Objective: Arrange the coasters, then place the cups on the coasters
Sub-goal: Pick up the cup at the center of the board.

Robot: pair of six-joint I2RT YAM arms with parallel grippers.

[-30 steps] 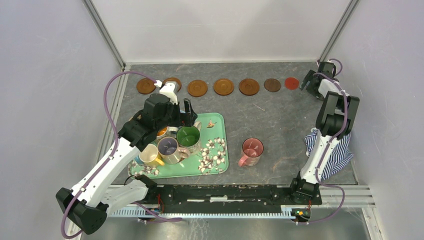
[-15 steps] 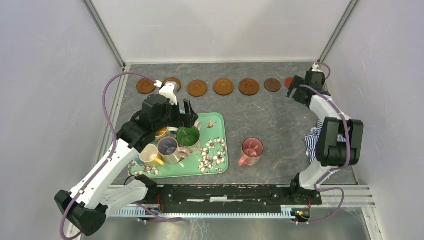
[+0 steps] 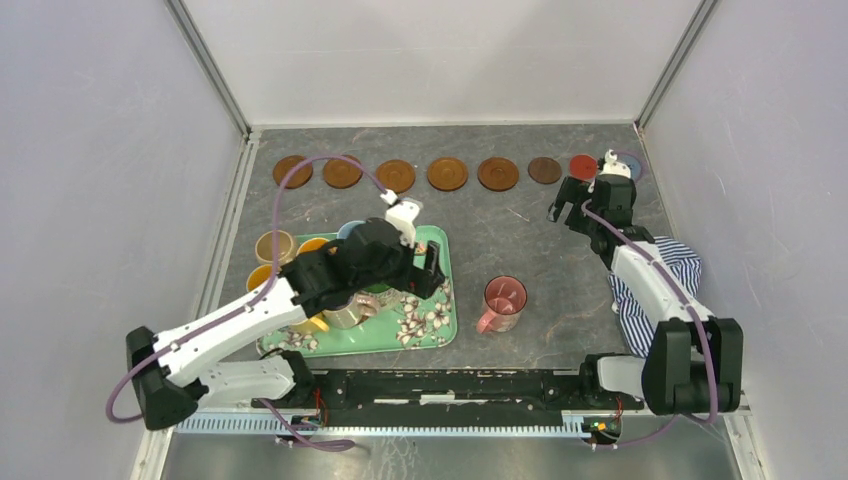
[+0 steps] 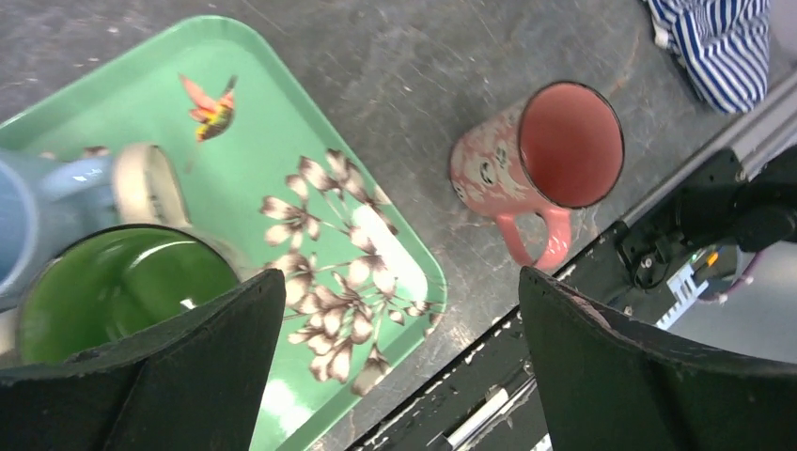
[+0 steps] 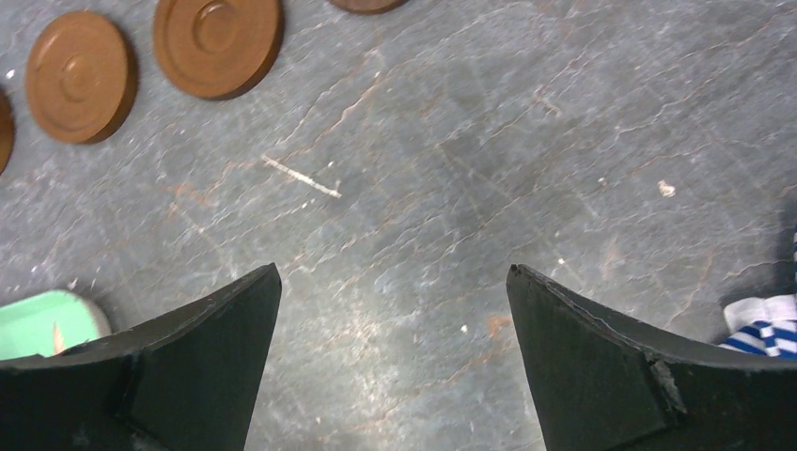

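While both jaws stay spread, left arm (image 3: 300,285) has swung over tray (image 3: 400,345); right arm (image 3: 640,272) shifted inward.

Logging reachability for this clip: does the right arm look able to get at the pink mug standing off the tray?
Probably yes. The pink mug stands alone, only bare table between it and the open right gripper.
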